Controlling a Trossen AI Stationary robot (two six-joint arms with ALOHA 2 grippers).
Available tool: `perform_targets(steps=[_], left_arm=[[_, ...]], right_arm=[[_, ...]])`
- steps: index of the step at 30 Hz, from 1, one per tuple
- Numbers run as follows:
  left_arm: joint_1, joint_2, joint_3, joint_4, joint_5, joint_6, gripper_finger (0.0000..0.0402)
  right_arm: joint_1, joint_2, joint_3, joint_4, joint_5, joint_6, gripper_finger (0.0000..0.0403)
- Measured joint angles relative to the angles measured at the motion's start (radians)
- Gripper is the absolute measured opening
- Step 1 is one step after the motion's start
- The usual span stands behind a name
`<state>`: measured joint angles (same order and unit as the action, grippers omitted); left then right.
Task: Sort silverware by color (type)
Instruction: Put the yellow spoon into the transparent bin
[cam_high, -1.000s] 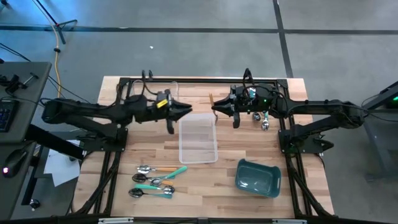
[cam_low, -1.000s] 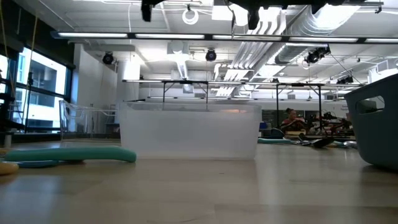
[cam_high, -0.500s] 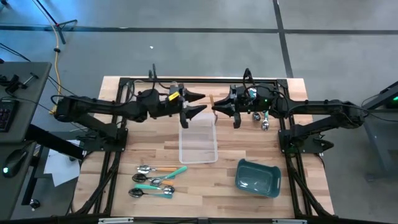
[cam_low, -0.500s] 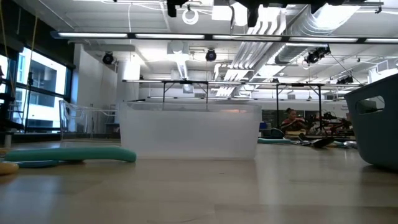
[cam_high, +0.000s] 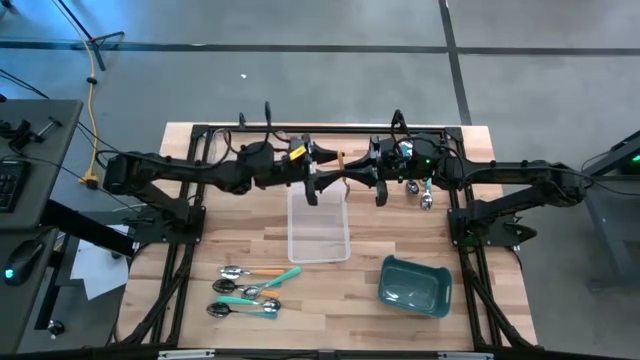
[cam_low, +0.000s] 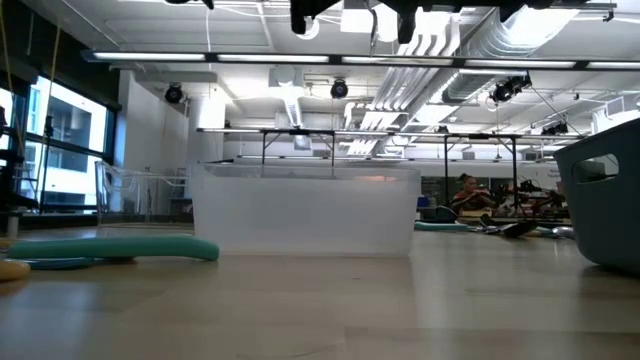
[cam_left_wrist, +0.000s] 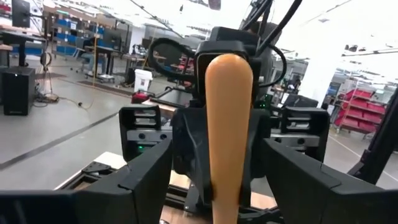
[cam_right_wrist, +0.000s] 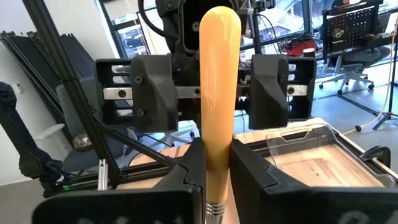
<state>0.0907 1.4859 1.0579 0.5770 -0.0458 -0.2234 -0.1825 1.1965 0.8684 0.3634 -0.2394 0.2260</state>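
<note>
right gripper pinches an orange-handled spoon in the air over the table's far middle, handle pointing up in front of the left gripper, whose fingers are spread on either side of that handle. below them lies a clear tray. more spoons lie near the front edge, a teal bin off to the right.
</note>
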Motion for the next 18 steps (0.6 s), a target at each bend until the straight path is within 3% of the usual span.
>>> perform_targets(steps=[10,18], left_arm=[[0.03,-0.002,0.022,-0.015,0.075,0.0,0.0222],[0.034,-0.002,0.022,-0.018,0.06,0.006,0.014]], right_arm=[[0.0,0.0,0.0,-0.006,0.0,-0.008,0.0031],[0.0,0.0,0.0,-0.007,0.001,-0.01,0.0031]])
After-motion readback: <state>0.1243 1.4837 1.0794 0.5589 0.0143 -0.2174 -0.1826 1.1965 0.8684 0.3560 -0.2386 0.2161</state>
